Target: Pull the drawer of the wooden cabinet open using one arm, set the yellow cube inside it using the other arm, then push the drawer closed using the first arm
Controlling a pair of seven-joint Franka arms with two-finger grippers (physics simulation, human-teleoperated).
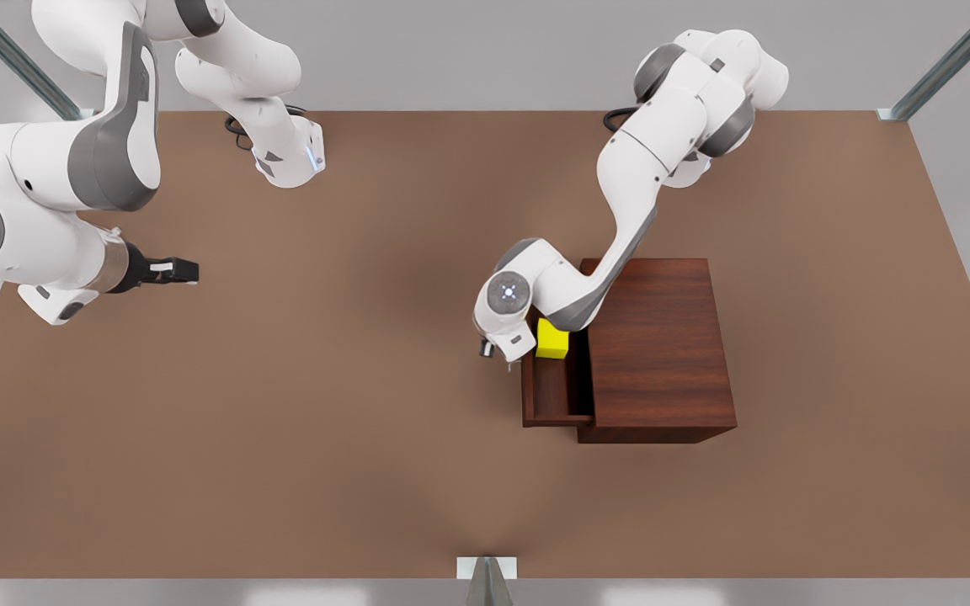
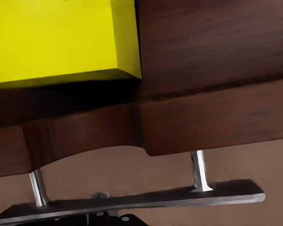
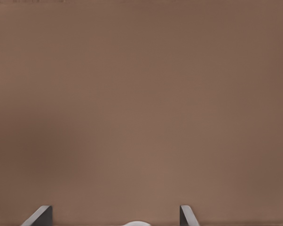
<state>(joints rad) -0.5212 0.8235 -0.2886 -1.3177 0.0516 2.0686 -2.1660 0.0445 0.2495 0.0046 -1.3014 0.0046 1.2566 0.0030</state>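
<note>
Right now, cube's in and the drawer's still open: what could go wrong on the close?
1. The left gripper sits by the handle; an off-centre push could skew the drawer in the cabinet.
2. The cube lies near the cabinet's opening and may slide.
The right gripper waits, open.

Yellow cube (image 2: pixel 57 40) in open drawer (image 2: pixel 212 125), handle (image 2: pixel 132 202) below.

The wooden cabinet (image 1: pixel 658 345) is done in a dark reddish-brown with streaky wood grain, and the same finish is carried onto the drawer (image 1: pixel 554 391). The cube (image 1: pixel 552 340) is a plain bright yellow. The handle (image 2: pixel 132 200) is dull silver-grey. The table (image 1: pixel 325 404) is covered in flat brown. Both arms are white with grey joints.
</note>
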